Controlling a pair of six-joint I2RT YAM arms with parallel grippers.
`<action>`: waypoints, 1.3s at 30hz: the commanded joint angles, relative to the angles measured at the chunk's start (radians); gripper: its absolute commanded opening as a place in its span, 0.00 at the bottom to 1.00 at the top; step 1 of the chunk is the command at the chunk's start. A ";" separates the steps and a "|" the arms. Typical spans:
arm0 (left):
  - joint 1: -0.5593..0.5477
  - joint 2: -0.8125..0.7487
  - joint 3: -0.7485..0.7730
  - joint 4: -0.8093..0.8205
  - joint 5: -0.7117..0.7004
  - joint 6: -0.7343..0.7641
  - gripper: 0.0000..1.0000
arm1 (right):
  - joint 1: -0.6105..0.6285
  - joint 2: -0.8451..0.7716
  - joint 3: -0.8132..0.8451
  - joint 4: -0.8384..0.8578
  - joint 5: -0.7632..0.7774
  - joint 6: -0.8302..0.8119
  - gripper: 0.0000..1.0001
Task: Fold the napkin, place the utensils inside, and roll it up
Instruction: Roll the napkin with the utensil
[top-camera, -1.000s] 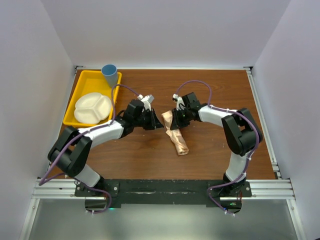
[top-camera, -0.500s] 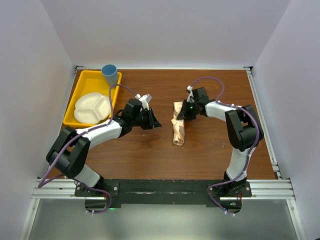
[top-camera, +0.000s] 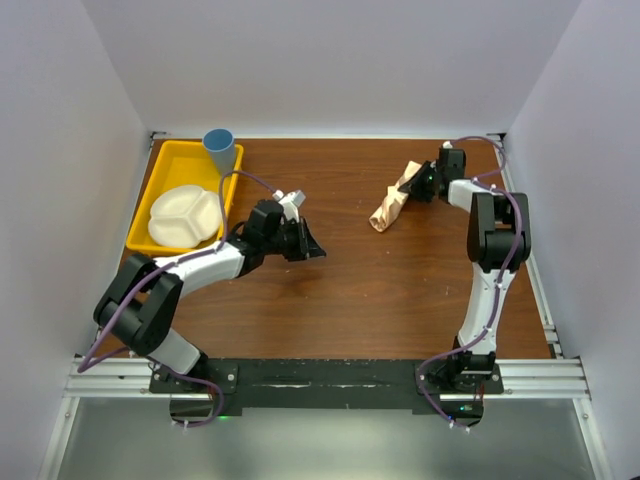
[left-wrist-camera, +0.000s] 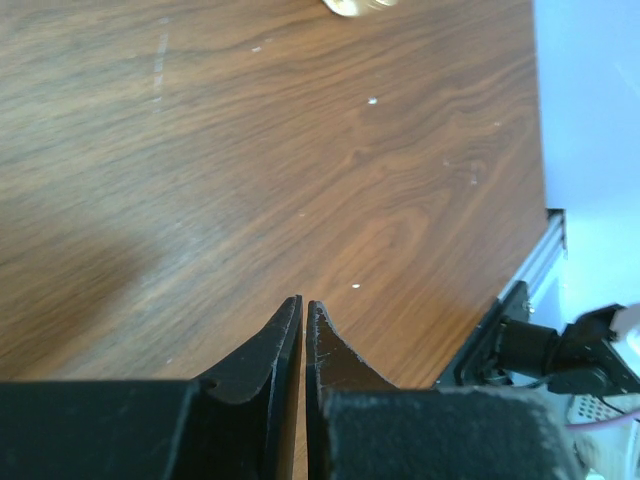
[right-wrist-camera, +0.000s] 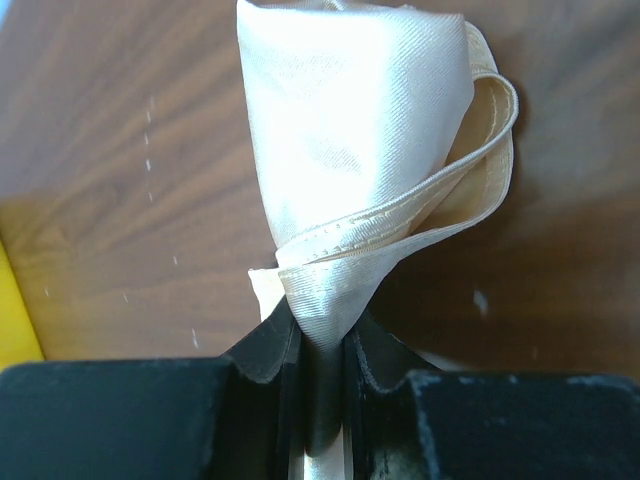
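Note:
The peach napkin (top-camera: 389, 205) is rolled into a short bundle at the back right of the table. My right gripper (top-camera: 416, 182) is shut on its upper end; in the right wrist view the rolled cloth (right-wrist-camera: 360, 140) sticks out past the jaws, pinched between the fingers (right-wrist-camera: 265, 350). My right gripper (right-wrist-camera: 320, 335) holds it just over the wood. The fork is hidden, not seen in any view. My left gripper (top-camera: 314, 250) is shut and empty above the table's middle left; in the left wrist view (left-wrist-camera: 303, 305) its tips nearly touch over bare wood.
A yellow tray (top-camera: 160, 165) at the back left holds a white divided plate (top-camera: 185, 215) and a blue cup (top-camera: 220, 148). The wooden table (top-camera: 330, 300) is walled by white panels on three sides.
My right gripper has carried the rolled napkin from the table's middle toward the back right corner. The left arm has barely moved.

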 joint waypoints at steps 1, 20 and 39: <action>0.002 0.046 0.046 0.155 0.092 -0.035 0.10 | 0.009 0.058 0.046 -0.019 0.007 0.018 0.08; 0.005 0.518 0.579 0.374 0.195 -0.126 0.11 | -0.024 0.092 0.071 0.033 -0.032 0.104 0.63; -0.027 0.908 1.032 0.452 0.218 -0.144 0.07 | -0.070 -0.069 0.193 -0.214 0.025 -0.170 0.84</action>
